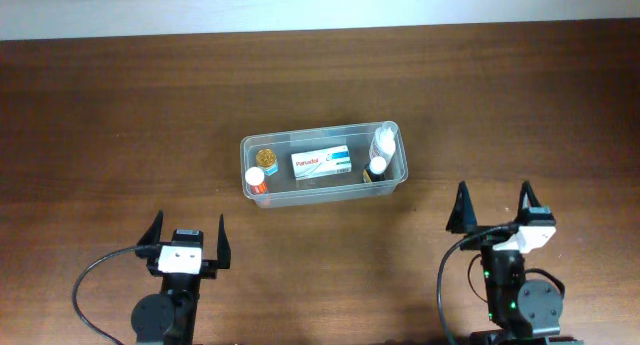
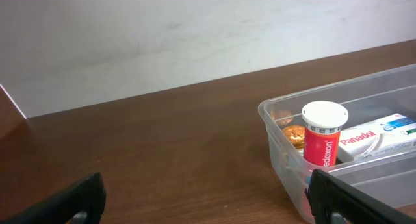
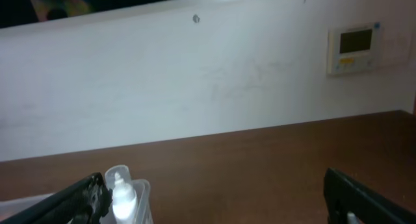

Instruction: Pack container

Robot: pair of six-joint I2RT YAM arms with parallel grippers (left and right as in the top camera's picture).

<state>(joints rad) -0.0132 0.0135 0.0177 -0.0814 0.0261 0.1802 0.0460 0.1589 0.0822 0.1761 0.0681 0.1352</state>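
Note:
The clear plastic container [image 1: 402, 168] stands mid-table. Inside it are a red tube with a white cap [image 1: 257, 178], a small jar with a gold lid [image 1: 267, 157], a white Panadol box [image 1: 321, 164] and a white bottle and a dark bottle with a white cap at its right end. In the left wrist view the container's corner [image 2: 273, 130], the red tube [image 2: 322, 141] and the box [image 2: 377, 134] show at right. The right wrist view shows a white bottle tip [image 3: 122, 195]. My left gripper [image 1: 186, 237] and right gripper [image 1: 494, 208] are open and empty, near the front edge, apart from the container.
The brown wooden table [image 1: 120, 125] ends at a white wall [image 3: 195, 87] at the back. A wall panel with a small screen [image 3: 354, 49] shows in the right wrist view.

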